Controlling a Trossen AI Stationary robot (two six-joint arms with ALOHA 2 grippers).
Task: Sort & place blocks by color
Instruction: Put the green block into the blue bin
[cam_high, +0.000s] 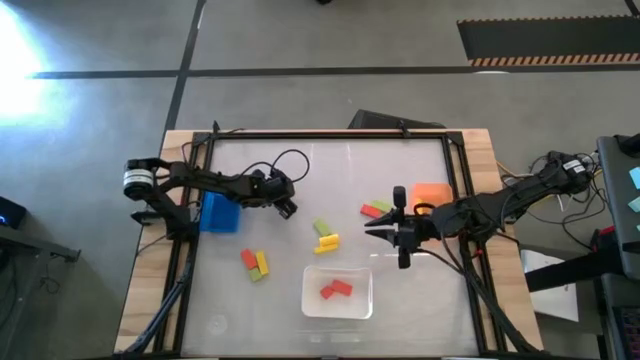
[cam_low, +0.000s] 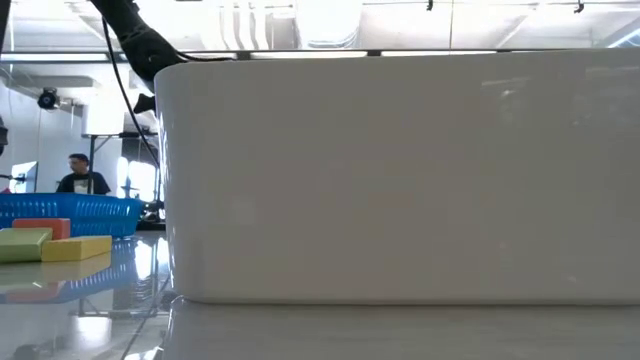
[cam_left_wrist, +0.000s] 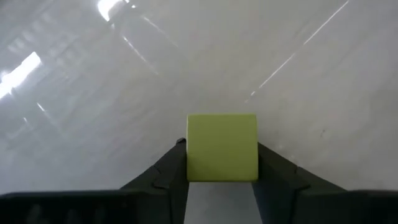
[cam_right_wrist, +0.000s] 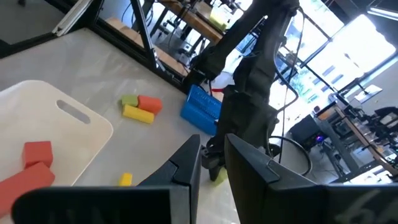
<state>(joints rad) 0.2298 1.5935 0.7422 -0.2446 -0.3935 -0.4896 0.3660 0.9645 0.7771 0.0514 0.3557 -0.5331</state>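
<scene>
Left gripper (cam_left_wrist: 222, 180) clamps a matte, square-faced green block (cam_left_wrist: 222, 147).

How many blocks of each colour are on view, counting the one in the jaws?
Red blocks: 4
Green blocks: 4, one between the jaws of the left gripper
Yellow blocks: 3
Total: 11

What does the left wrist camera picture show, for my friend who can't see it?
A small light green rectangular block sits clamped between the left gripper's two dark fingers, seen end-on. Behind it there is only the shiny white tabletop, streaked with bright reflections of light.
</scene>
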